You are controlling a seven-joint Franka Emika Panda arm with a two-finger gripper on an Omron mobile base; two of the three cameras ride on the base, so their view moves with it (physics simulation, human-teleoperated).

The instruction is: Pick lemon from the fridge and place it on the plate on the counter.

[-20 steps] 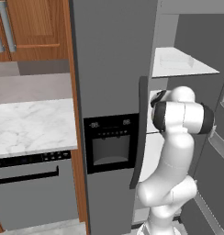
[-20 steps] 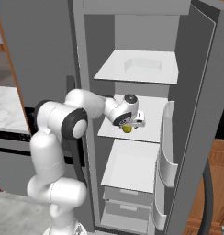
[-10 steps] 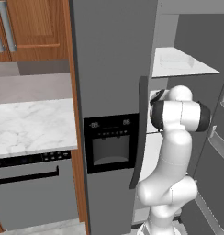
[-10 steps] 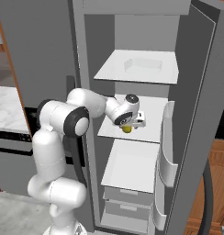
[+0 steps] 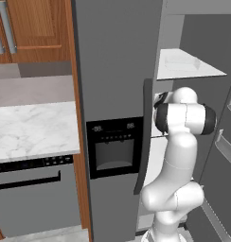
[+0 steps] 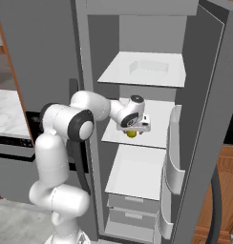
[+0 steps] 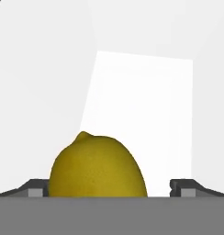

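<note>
Inside the open fridge, the lemon sits on the white middle shelf directly beneath the gripper, between its spread fingertips, though whether either actually touches the fruit cannot be told.

Inside the open fridge, white shelves were stacked above two drawers. The lemon sat at the middle shelf. Beside the fridge, the marble counter lay over a dishwasher.
</note>
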